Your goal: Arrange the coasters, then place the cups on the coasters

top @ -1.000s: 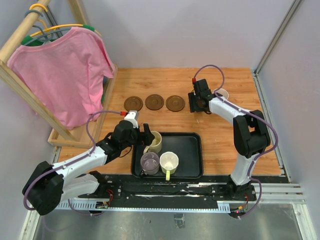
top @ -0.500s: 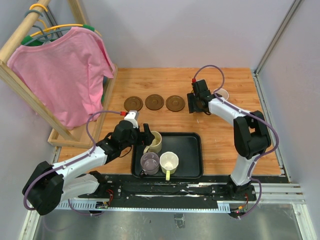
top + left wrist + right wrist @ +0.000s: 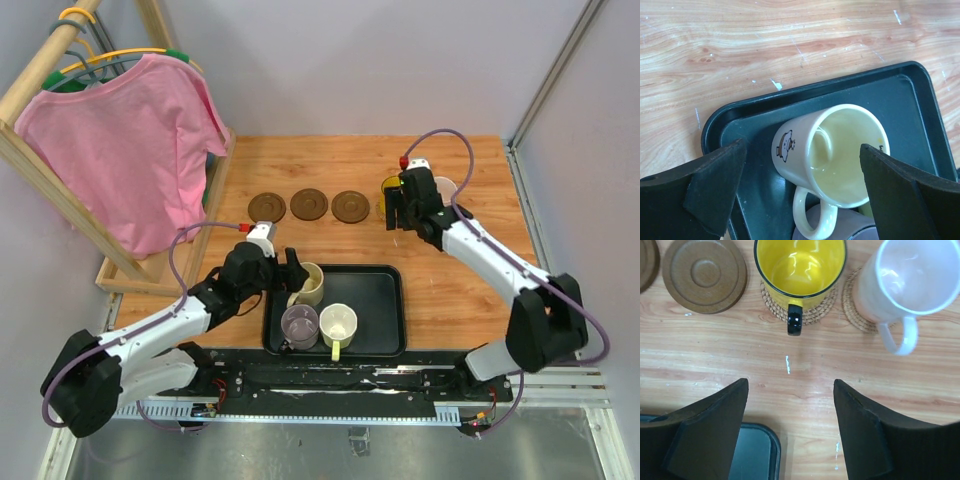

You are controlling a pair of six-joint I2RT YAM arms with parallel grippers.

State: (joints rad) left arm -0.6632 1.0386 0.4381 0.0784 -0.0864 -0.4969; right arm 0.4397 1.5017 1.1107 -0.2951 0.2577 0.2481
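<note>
Over the tray [image 3: 747, 127], the left pincer [image 3: 802, 147] gapes around the cream cup [image 3: 840, 155]; the right pincer [image 3: 790, 385] hangs open

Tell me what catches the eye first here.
A pink shirt hangs on the wooden rack at the far left. At the near edge, a black tray holds three mugs. At the far right, a yellow mug and a pale mug sit on woven coasters beside three bare brown coasters.

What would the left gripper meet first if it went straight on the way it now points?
Most likely the cream mug. In the wrist view it sits dead ahead of the left gripper, between its wide-open jaws, in a corner of the black tray. How far off it is cannot be told.
</note>
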